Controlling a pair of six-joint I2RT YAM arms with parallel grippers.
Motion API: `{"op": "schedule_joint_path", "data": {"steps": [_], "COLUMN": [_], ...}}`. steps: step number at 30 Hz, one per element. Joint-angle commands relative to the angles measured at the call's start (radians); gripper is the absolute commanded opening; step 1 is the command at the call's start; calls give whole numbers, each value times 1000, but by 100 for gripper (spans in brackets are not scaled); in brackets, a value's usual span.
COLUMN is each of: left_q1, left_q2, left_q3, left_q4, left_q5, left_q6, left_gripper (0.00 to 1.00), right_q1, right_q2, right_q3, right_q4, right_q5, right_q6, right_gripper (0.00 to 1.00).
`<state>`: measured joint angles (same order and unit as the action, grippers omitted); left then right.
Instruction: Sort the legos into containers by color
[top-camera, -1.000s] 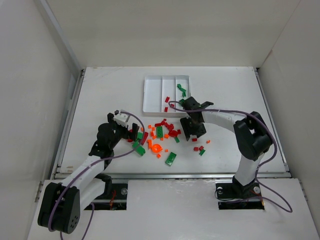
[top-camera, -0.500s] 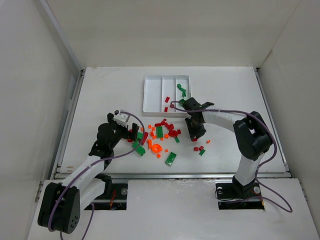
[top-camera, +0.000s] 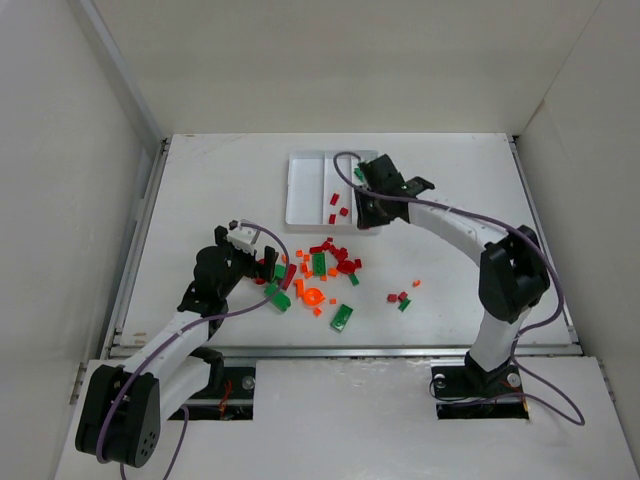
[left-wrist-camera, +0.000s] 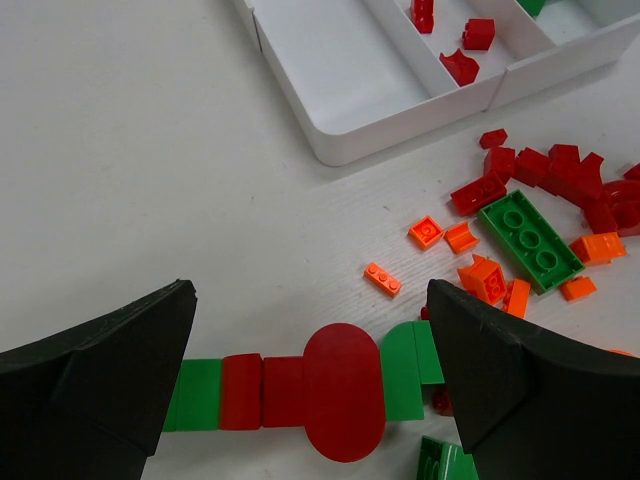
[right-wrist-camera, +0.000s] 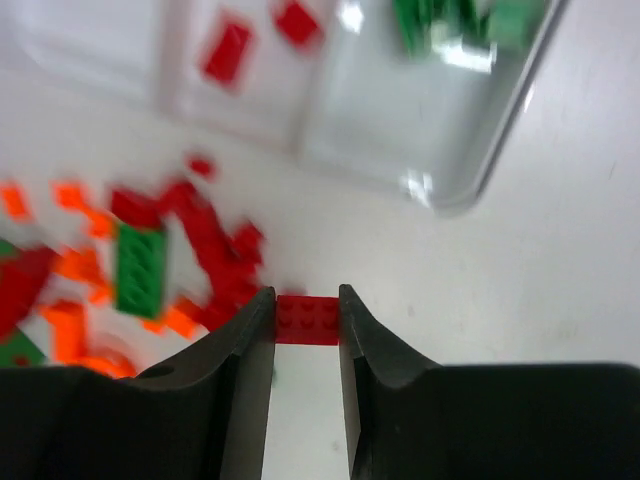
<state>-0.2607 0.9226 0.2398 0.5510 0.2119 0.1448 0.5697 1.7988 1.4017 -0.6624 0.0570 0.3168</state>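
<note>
The legos (top-camera: 322, 270) lie in a loose red, green and orange pile mid-table. The white tray (top-camera: 291, 190) has three compartments: left one empty, middle one with red bricks (top-camera: 338, 205), right one with green bricks (right-wrist-camera: 440, 20), mostly hidden by the arm in the top view. My right gripper (top-camera: 366, 212) is shut on a small red brick (right-wrist-camera: 307, 320), held above the table just in front of the tray's near right corner. My left gripper (left-wrist-camera: 310, 370) is open over a red oval piece (left-wrist-camera: 343, 390) flanked by green and red bricks at the pile's left edge.
A few stray red, green and orange bricks (top-camera: 401, 298) lie right of the pile. A green plate (top-camera: 342, 317) lies near the front. The tray (left-wrist-camera: 340, 90) sits beyond the pile in the left wrist view. White walls enclose the table.
My right gripper has lifted from the table right of the pile and moved back toward the tray's near edge, carrying the red brick. The left arm has not moved.
</note>
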Motion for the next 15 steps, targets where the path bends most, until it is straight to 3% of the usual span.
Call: {"op": "schedule_joint_path", "data": {"steps": [1, 4, 7, 10, 13, 15], "left_q1": [-3, -3, -3, -3, -3, -3], "left_q2": [-4, -13, -22, -33, -33, -33], "left_q3": [-5, -5, -5, -5, -5, -14], "left_q4": [56, 56, 56, 56, 56, 56], "left_q5": [3, 3, 3, 3, -6, -6], "left_q6": [-2, 7, 16, 16, 16, 16], "left_gripper": [100, 100, 100, 100, 100, 100], "right_q1": [1, 1, -8, -19, -19, -19], "right_q2": [9, 161, 328, 434, 474, 487], "right_q3": [127, 291, 508, 629, 686, 697], "right_q4": [223, 261, 169, 133, 113, 98], "right_q5": [47, 84, 130, 156, 116, 103], "right_q6": [-19, -42, -42, -53, -84, -96], "right_gripper": [1, 3, 4, 16, 43, 71]}}
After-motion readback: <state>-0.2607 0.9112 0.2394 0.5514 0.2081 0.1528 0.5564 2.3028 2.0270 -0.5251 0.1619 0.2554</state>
